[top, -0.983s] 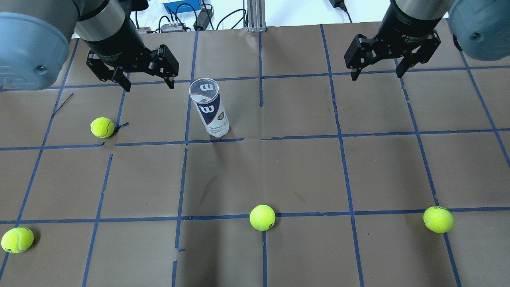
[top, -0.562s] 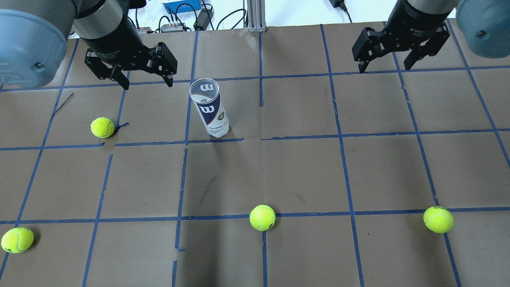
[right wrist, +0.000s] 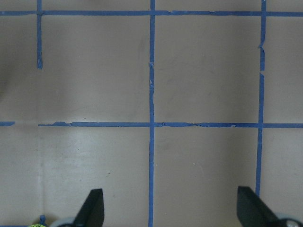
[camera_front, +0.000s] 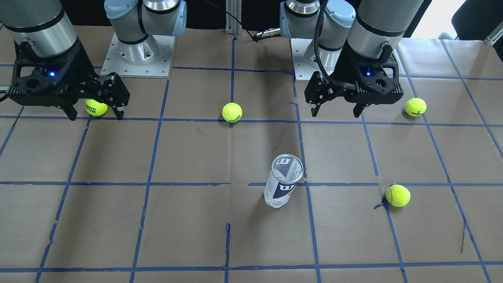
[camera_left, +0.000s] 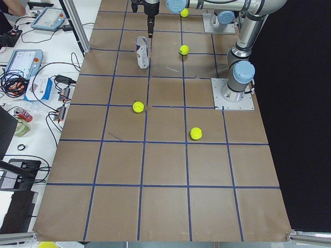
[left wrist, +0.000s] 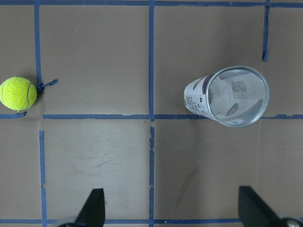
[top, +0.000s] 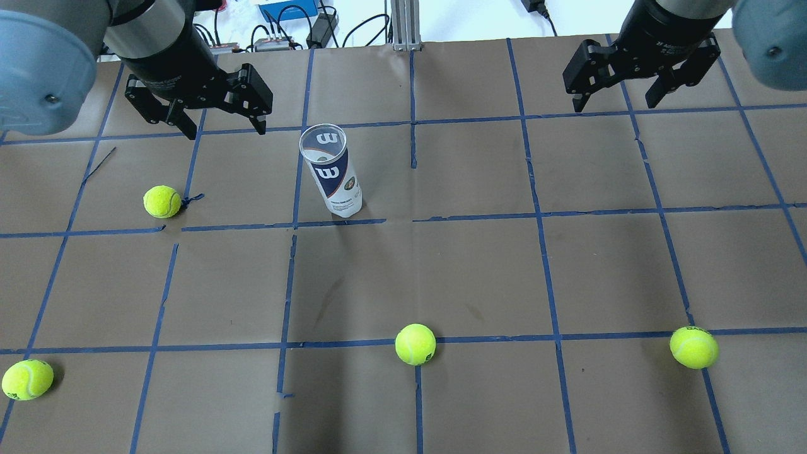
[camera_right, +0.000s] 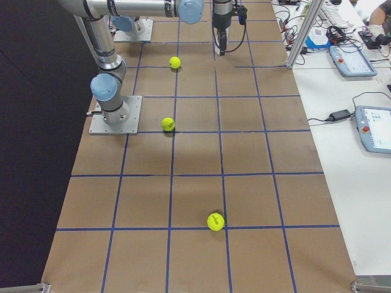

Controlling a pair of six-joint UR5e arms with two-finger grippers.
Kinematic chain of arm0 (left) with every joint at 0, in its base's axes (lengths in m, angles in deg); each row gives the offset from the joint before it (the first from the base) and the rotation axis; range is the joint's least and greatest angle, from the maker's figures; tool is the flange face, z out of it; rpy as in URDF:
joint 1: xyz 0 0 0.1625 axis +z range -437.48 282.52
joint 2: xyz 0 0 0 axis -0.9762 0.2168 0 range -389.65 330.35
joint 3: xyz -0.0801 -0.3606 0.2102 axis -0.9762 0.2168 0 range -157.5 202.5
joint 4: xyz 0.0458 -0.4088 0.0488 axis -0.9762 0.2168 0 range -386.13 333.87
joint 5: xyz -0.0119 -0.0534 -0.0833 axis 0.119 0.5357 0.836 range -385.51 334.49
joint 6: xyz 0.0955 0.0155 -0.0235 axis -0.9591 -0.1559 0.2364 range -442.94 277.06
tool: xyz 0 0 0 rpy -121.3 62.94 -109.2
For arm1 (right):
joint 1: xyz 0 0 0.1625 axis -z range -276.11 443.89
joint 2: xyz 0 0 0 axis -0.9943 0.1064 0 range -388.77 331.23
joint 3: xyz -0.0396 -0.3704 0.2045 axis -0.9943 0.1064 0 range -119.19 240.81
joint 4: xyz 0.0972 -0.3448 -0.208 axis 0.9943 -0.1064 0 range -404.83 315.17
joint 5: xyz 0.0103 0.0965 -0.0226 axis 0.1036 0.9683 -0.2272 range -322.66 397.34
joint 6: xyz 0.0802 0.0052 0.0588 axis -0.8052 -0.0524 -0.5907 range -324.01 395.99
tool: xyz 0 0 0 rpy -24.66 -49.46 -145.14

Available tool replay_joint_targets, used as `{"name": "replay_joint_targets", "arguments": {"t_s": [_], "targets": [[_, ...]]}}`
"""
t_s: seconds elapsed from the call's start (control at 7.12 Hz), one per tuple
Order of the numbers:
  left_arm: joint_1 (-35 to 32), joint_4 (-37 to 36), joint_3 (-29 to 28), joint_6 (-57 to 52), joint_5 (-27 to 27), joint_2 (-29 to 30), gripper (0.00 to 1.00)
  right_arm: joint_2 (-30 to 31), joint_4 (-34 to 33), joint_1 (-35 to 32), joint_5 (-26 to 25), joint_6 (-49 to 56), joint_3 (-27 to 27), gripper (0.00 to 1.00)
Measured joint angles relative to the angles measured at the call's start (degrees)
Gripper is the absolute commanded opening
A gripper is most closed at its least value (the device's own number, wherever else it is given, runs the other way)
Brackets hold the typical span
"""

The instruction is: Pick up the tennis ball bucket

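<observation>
The tennis ball bucket (top: 332, 180), a clear can with a white label and a navy W band, stands upright and empty on the brown table. It also shows in the front view (camera_front: 283, 182), the left side view (camera_left: 141, 51) and the left wrist view (left wrist: 229, 97). My left gripper (top: 225, 131) is open and empty, held above the table to the left of the bucket and apart from it; it also shows in the front view (camera_front: 334, 114). My right gripper (top: 613, 106) is open and empty, far off at the right, over bare table in its wrist view (right wrist: 170, 208).
Several yellow-green tennis balls lie loose on the table: one left of the bucket (top: 162, 201), one at the near middle (top: 415, 344), one near right (top: 693, 347), one near left (top: 27, 379). Cables and boxes (top: 287, 12) lie beyond the far edge.
Both grippers have shifted slightly up the overhead view, the right one more and a little rightward. Both stay open. The bucket and the balls have not moved.
</observation>
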Motion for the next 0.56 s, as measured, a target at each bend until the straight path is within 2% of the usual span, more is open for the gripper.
{"name": "replay_joint_targets", "arguments": {"t_s": [0.56], "targets": [[0.31,0.12,0.32,-0.03,-0.07,-0.04,1.0,-0.2,-2.01,0.81,0.65,0.36,-0.09,1.0]]}}
